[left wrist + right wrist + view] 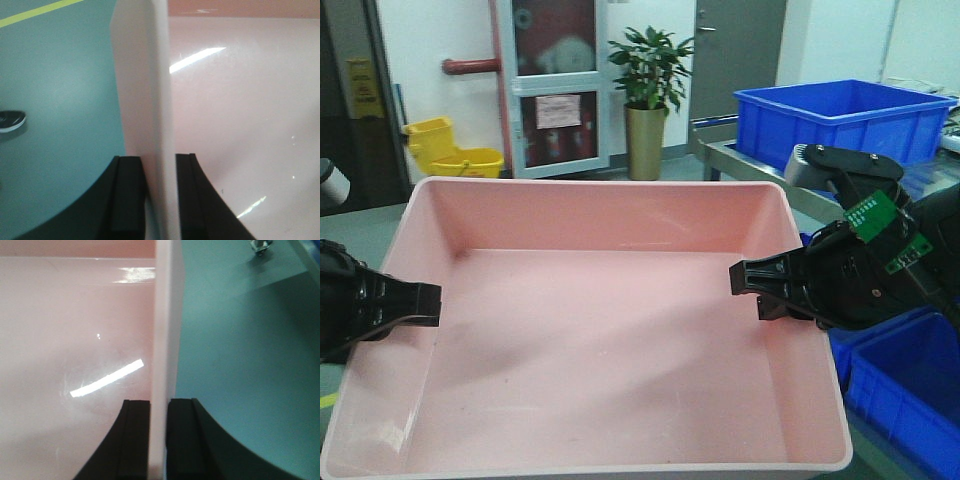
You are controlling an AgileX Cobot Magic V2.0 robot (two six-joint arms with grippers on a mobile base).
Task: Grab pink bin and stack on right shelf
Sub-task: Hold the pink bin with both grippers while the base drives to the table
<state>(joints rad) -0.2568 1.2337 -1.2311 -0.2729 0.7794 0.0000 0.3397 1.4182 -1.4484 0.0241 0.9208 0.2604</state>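
Green floor (pixel 60 100) beneath, pink bin (pixel 610 350) clamped at both side walls (left gripper (pixel 423 304), right gripper (pixel 752 292)).

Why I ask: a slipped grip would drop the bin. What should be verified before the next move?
1. Grip of the left hand on the left wall of the shallow pale pink plastic bin: ok, a pad on each side of the wall.
2. Grip of the right hand on the right wall: ok, same.
3. Bin empty: ok.
4. Bin level: cannot tell.
5. Room on the right: not ok, probably tight; blue plastic crates sit close beside the right arm.
6. Route to the right shelf: cannot tell; no view shows it.
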